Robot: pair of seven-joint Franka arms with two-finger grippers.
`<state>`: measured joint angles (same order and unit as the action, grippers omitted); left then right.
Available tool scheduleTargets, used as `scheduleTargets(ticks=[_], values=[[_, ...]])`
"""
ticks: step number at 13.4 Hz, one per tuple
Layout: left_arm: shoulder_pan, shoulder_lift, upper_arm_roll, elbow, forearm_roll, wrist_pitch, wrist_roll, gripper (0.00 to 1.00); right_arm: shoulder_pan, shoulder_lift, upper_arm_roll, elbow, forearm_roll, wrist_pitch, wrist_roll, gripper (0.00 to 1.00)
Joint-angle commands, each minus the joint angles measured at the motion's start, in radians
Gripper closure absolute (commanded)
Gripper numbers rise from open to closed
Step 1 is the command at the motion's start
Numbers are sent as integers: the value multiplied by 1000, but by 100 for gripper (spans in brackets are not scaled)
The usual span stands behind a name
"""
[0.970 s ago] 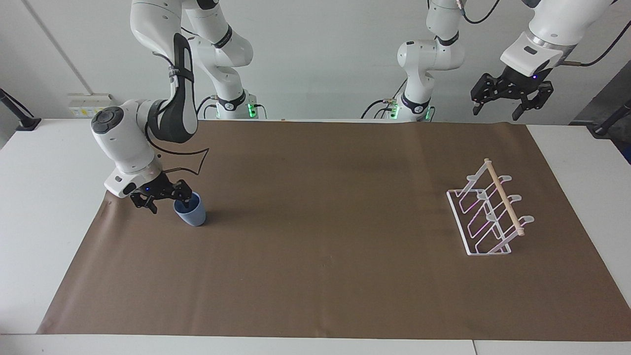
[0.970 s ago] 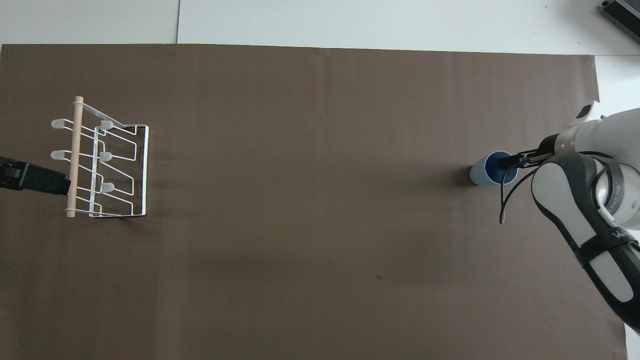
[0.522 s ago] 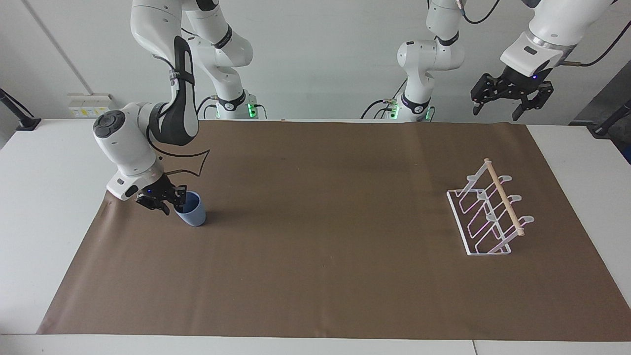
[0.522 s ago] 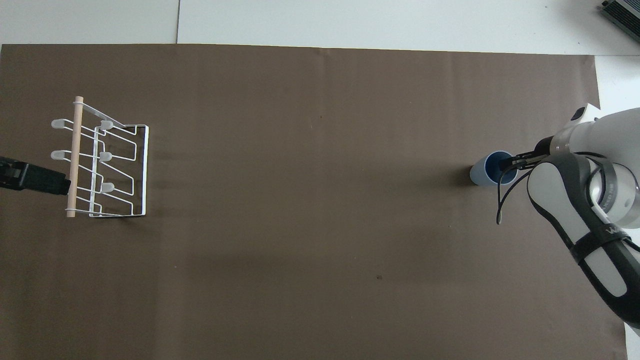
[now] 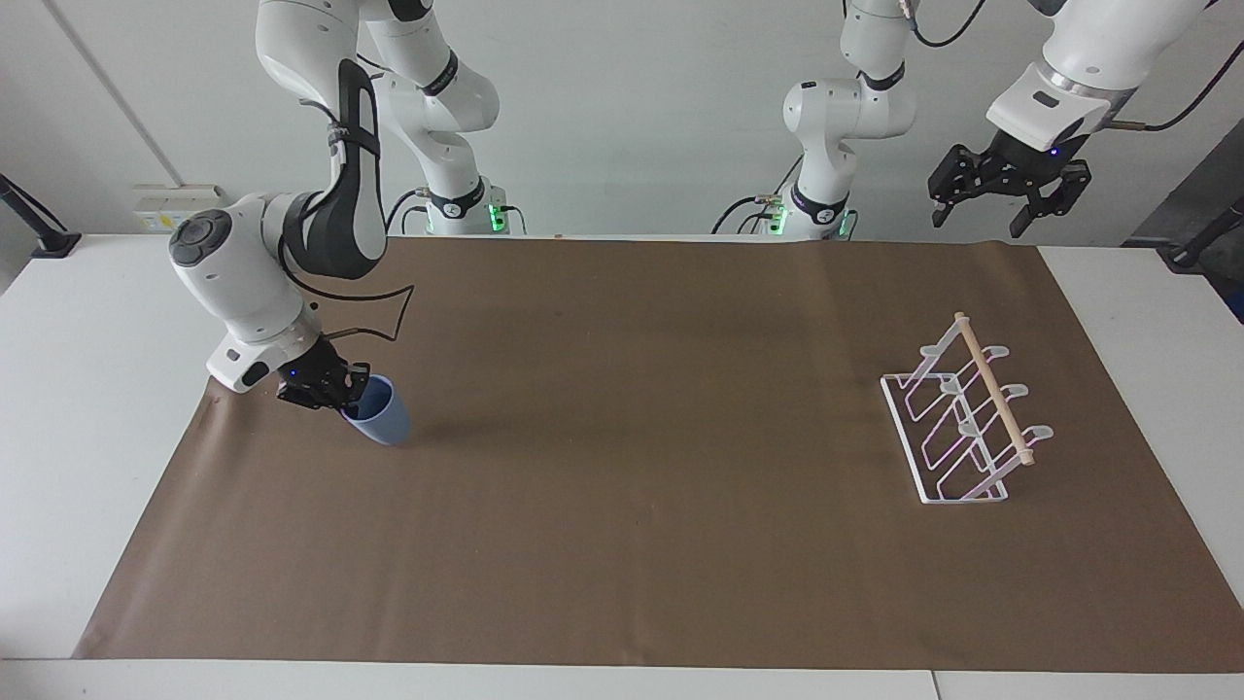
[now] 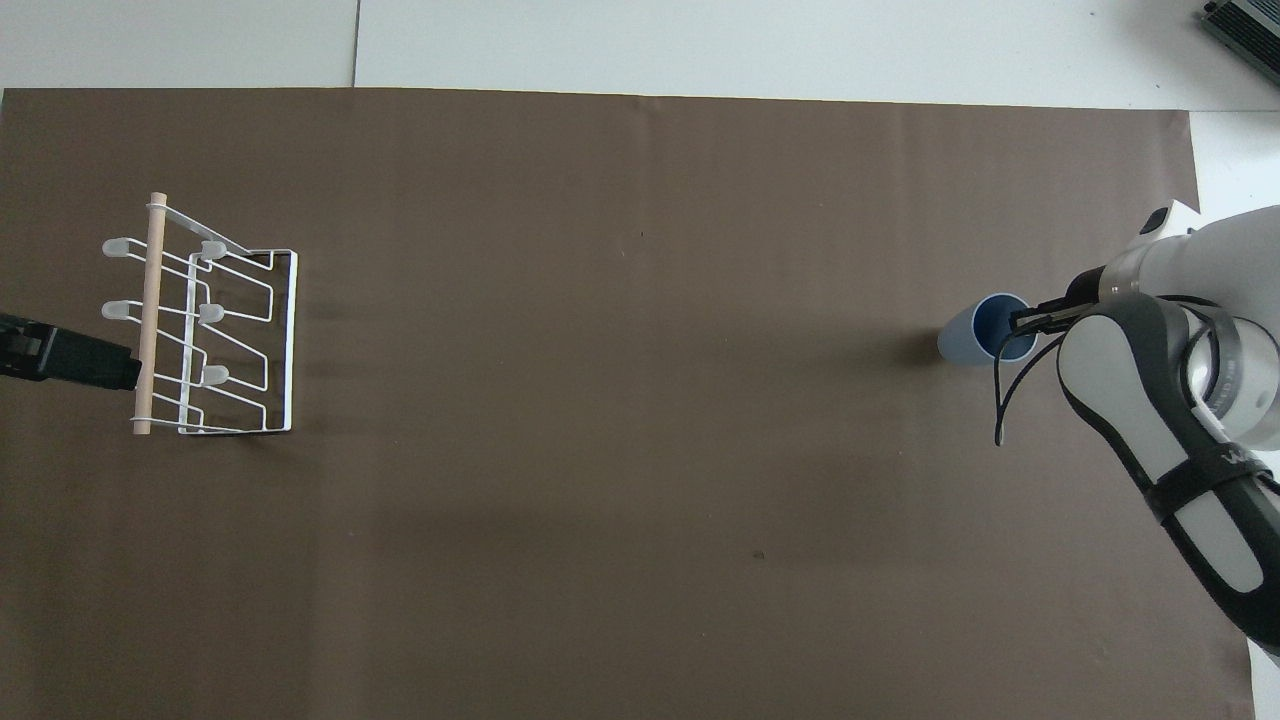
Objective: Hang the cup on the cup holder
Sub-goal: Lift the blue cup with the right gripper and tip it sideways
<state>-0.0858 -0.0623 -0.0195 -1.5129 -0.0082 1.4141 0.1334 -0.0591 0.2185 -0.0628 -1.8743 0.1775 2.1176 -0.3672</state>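
Observation:
The light-blue cup (image 5: 379,418) stands tilted on the brown mat toward the right arm's end of the table; it also shows in the overhead view (image 6: 975,330). My right gripper (image 5: 342,391) is shut on the cup's rim, one finger inside the cup and one outside; it shows in the overhead view (image 6: 1022,321) too. The white wire cup holder (image 5: 962,413) with its wooden dowel stands toward the left arm's end, also in the overhead view (image 6: 200,320). My left gripper (image 5: 1001,194) is open and waits raised above the left arm's end of the mat, just beyond the cup holder.
The brown mat (image 5: 622,506) covers most of the white table (image 5: 87,389). The wide stretch of mat between cup and cup holder holds nothing. The right arm's forearm and cable (image 5: 389,311) hang over the mat beside the cup.
My right gripper has closed on the cup's rim and tipped the cup slightly. The left arm has not moved.

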Motion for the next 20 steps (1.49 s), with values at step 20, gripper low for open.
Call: scheduleTargets(ticks=[20], values=[[3,-20,-2,-20,13,-7,-5,0,-5,-142,5,126,766,-573,-38,100]])
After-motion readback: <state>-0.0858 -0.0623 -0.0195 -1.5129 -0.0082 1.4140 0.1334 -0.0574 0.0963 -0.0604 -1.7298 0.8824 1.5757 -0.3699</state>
